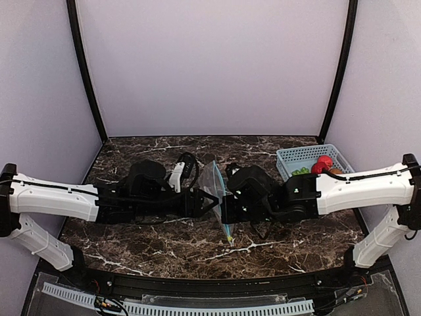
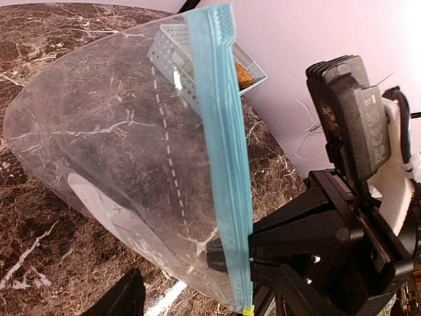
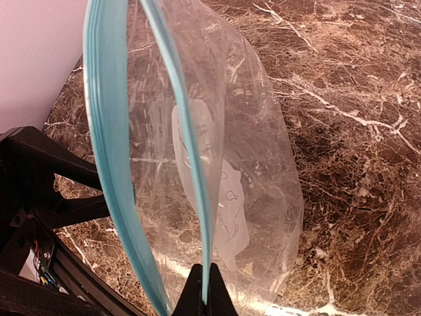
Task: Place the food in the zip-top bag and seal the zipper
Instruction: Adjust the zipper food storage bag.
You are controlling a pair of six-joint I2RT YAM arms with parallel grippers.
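Two arms reach in over a dark brown marble-patterned tabletop (image 1: 158, 243) veined with white, one from 9 o'clock and one from 3 o'clock, and meet near its middle. Pale lilac walls (image 1: 210, 66) close the space on three sides, with black posts (image 1: 85, 72) running up the back corners. Between the arms the clear bag (image 1: 214, 181) stands on edge, its body bulging toward 12 o'clock and its teal zipper (image 2: 223, 164) running from top down toward 6 o'clock. The mouth gapes, its two teal edges parted. The right tool (image 3: 204, 299) is closed tight, pinching one edge of the zipper. The left tool (image 1: 209, 201) has its fingers spread apart beside the other edge, clamping nothing. The food (image 1: 323, 162) lies in a light-blue basket (image 1: 299, 157) at about 2 o'clock on the tabletop, well apart from the bag: red, green and orange-brown pieces show above the right arm.
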